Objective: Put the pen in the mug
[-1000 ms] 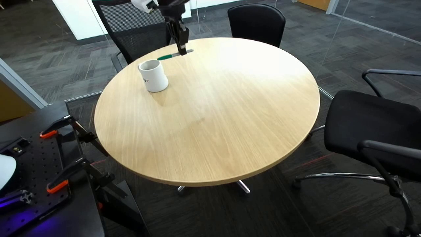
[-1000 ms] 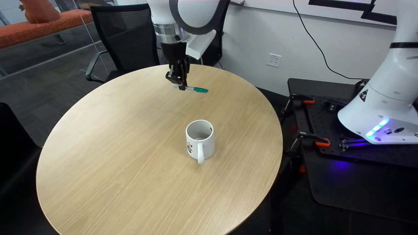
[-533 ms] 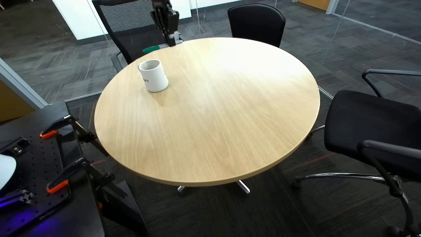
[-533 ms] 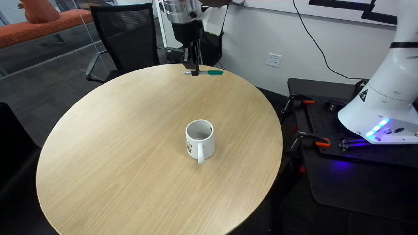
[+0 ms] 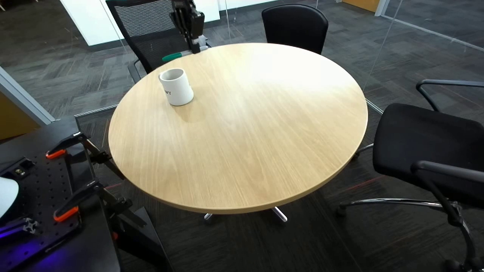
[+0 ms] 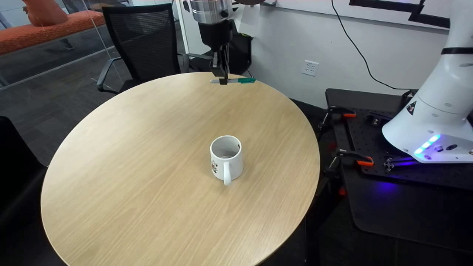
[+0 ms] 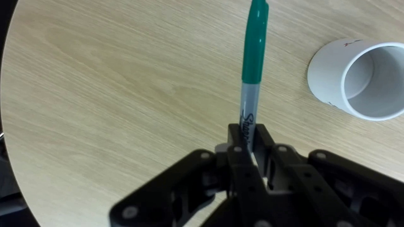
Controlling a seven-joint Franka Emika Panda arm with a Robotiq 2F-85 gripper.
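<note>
One green-capped pen (image 7: 251, 75) hanging roughly level above table (image 5: 242, 132), gripper (image 7: 248, 134) pinching its pale barrel between jaws. One white mug (image 6: 227, 159) standing upright on table, apart from pen, bare pale bottom showing inside. Two orange-tipped clamps (image 5: 77, 197) sitting at bench (image 5: 96, 236) edge. In an exterior view, I'm counting three black chairs (image 5: 295, 28).

Your hand (image 7: 248, 135) is black. The pen (image 7: 252, 76) you see has a green cap and a pale grey barrel with black lettering. The mug (image 6: 226, 160) is white; its print looks dark with some red, though it is too small for you to be sure. Your table (image 6: 147, 166) is light tan, streaked with wood grain, and the chairs (image 5: 295, 28) are black.
</note>
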